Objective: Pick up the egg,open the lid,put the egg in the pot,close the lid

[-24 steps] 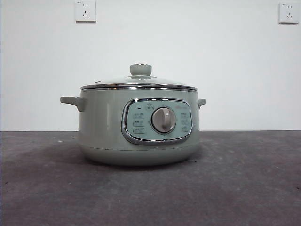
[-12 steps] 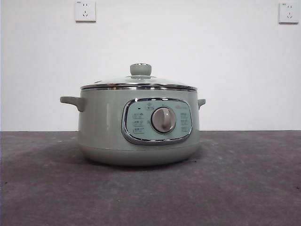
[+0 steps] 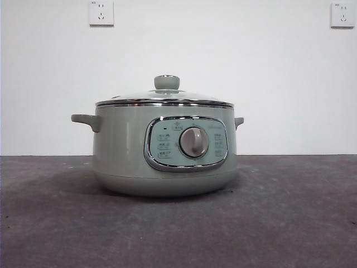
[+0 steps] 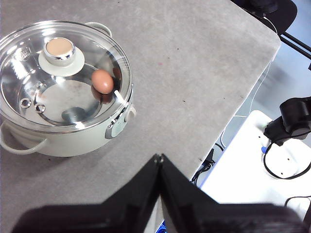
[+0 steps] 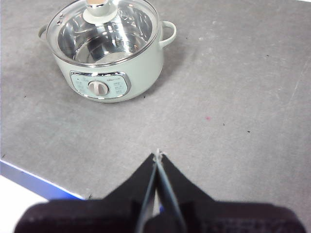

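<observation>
The sage-green pot (image 3: 164,151) stands on the grey table with its glass lid (image 3: 164,99) closed on it, knob (image 3: 167,82) on top. Through the lid in the left wrist view, the reddish-brown egg (image 4: 102,81) lies inside the pot (image 4: 73,141). The egg does not show in the front view or the right wrist view. My left gripper (image 4: 159,158) is shut and empty, held high and away from the pot. My right gripper (image 5: 157,155) is shut and empty, high above the table in front of the pot (image 5: 109,63). Neither gripper shows in the front view.
The table edge (image 4: 252,92) runs near the left gripper, with a white stand and black cables (image 4: 286,126) beyond it. The table's front edge (image 5: 39,177) shows in the right wrist view. Two wall sockets (image 3: 101,12) are on the white wall behind.
</observation>
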Robot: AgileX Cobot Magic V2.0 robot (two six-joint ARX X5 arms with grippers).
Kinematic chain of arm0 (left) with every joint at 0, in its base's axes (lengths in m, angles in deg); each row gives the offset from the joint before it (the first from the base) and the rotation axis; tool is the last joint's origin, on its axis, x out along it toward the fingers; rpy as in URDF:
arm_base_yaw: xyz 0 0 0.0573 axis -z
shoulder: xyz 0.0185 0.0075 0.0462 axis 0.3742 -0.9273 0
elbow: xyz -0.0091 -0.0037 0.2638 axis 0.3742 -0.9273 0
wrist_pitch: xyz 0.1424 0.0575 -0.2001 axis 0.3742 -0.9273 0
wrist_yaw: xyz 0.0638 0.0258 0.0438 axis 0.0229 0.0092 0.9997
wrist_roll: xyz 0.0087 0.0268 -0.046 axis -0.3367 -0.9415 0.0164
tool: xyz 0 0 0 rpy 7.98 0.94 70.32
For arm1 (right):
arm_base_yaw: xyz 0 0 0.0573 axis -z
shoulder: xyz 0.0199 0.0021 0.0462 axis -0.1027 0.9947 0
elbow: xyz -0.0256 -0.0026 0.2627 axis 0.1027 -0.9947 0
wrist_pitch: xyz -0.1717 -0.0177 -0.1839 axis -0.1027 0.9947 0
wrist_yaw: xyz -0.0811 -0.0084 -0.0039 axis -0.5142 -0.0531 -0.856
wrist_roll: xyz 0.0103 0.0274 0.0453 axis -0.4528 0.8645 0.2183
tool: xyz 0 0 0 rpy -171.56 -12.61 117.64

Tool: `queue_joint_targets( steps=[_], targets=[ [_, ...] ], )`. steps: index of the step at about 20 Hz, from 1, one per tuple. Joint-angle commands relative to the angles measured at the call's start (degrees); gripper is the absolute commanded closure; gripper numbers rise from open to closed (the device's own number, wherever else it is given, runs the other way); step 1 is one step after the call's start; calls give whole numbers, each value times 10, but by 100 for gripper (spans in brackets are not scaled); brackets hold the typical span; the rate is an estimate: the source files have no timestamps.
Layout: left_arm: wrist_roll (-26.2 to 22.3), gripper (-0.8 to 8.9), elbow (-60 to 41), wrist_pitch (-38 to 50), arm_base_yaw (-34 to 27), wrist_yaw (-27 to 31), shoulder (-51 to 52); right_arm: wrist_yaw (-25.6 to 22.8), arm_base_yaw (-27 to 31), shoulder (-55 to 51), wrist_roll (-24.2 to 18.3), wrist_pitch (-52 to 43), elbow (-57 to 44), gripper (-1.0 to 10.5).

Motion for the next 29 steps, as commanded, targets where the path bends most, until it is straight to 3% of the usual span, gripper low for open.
queue_joint_targets(
  steps=[1, 6, 8, 11, 13, 15, 21, 25, 29],
  targets=[
    [-3, 818, -5, 3, 2, 0, -2, -3, 0, 0, -2, 13, -3, 946],
    [-11, 817, -5, 14, 1, 3, -16, -4, 0, 0, -2, 13, -3, 946],
    [-53, 817, -7, 60, -11, 5, -14, -4, 0, 0, -2, 13, -3, 946],
    [-126, 817, -42, 204, -81, -44, 41, -4, 0, 0, -2, 13, -3, 946],
    [-128, 817, -123, 306, -146, -128, 108, -4, 0, 0, -2, 13, -3, 946],
    [-126, 817, -233, 372, -214, -156, 188, -4, 0, 0, -2, 13, -3, 946],
    [-125, 817, -572, 516, -327, -99, 415, -4, 0, 0, -2, 13, -3, 946],
    [-73, 817, -749, 592, -349, -82, 516, -4, 0, 0, -2, 13, -3, 946],
    [-3, 817, -862, 622, -351, 23, 582, -4, 0, 0, -2, 13, -3, 946]
  ],
)
